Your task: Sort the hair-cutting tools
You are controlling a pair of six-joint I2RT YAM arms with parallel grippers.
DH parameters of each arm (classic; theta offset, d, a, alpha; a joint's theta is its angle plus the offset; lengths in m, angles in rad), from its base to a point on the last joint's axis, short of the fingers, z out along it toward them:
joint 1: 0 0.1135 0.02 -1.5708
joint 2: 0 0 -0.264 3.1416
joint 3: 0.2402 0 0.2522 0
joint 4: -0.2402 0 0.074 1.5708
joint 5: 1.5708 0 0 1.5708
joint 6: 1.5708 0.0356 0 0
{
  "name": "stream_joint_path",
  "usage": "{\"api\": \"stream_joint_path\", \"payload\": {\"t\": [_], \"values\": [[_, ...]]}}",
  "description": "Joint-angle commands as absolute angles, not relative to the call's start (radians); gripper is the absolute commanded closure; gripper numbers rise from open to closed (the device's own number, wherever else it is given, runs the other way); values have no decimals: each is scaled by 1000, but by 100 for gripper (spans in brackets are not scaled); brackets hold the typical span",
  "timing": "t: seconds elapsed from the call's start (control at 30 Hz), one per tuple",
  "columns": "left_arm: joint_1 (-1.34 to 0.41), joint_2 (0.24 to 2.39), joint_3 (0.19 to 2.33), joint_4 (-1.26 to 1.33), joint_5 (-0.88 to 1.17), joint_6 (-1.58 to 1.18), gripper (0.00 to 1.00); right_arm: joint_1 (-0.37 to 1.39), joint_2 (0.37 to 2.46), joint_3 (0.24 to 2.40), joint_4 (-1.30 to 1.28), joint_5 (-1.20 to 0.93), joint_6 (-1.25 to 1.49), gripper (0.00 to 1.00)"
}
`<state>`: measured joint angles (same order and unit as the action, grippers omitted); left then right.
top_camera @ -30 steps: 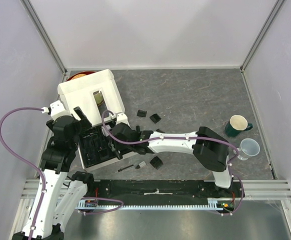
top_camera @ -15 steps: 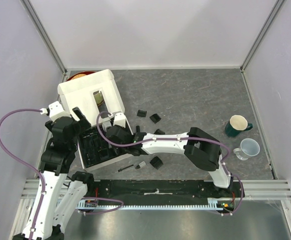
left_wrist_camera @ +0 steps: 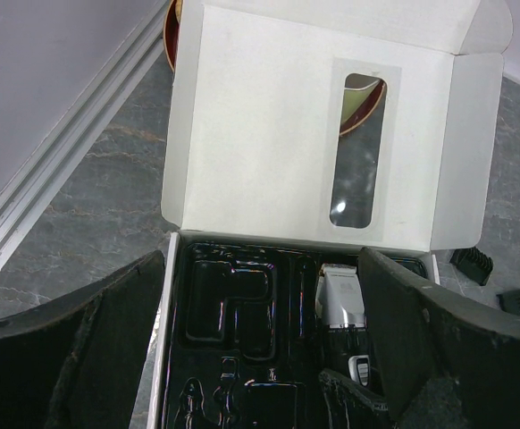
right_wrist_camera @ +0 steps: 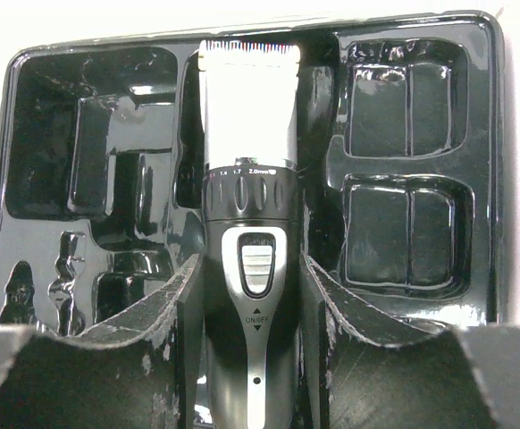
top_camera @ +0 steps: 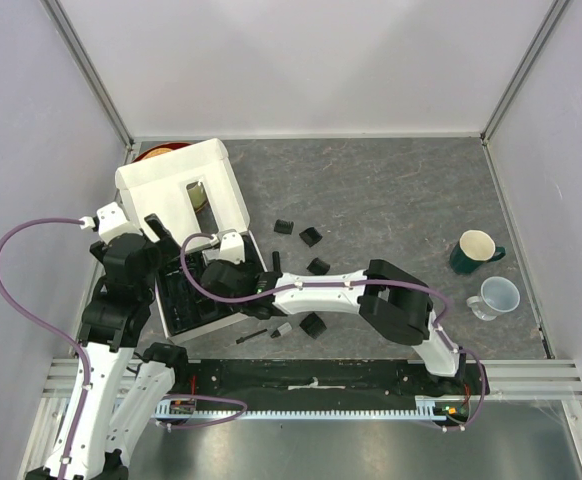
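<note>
Clipper (right_wrist_camera: pixel 247 134) clamped in right gripper (right_wrist_camera: pixel 251 273) above black tray (right_wrist_camera: pixel 412 241); left gripper (left_wrist_camera: pixel 260 295) gapes near box lid (left_wrist_camera: pixel 260 134).

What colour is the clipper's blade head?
Silver; the clipper blade head shows best in the right wrist view.

clipper (right_wrist_camera: pixel 249 223): black, silver head | tray (right_wrist_camera: pixel 403 223): black | box (left_wrist_camera: pixel 260 134): white | bowl (top_camera: pixel 159 151): red-orange, perhaps

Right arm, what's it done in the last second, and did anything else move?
The right claw, shut on the clipper, shifted only slightly, carrying it over the black tray. The left claw stayed open near the tray; the comb guards and cups did not move.
</note>
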<state>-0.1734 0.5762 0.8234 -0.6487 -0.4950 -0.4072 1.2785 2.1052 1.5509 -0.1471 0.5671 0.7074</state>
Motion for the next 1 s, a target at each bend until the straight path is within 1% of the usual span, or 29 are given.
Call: {"api": "stream_joint_path", "payload": {"t": [0.0, 0.33, 0.4, 0.5, 0.53, 0.6, 0.63, 0.73, 0.8, 0.97], "values": [[-169, 568, 818, -606, -518, -419, 5, 1282, 2128, 1612, -149, 610, 721, 67], [-170, 564, 816, -601, -520, -417, 5, 1284, 2166, 1664, -248, 681, 756, 66], [-169, 566, 816, -603, -520, -417, 5, 1282, 2181, 1683, -267, 686, 762, 64], [-169, 563, 816, -601, -520, -417, 5, 1285, 2191, 1697, -294, 686, 773, 54], [-170, 563, 816, -601, -520, -417, 5, 1285, 2189, 1697, -296, 683, 776, 49], [-170, 563, 816, -603, -520, -417, 5, 1285, 2183, 1697, -296, 677, 775, 42], [-169, 561, 816, -601, -520, -417, 5, 1285, 2178, 1698, -295, 676, 772, 38], [-169, 563, 816, -601, -520, -417, 5, 1285, 2164, 1706, -295, 669, 762, 32], [-170, 561, 816, -601, -522, -419, 5, 1284, 2149, 1707, -296, 664, 758, 32], [-169, 557, 816, -601, -522, -420, 5, 1285, 2102, 1694, -295, 632, 750, 39]]}}
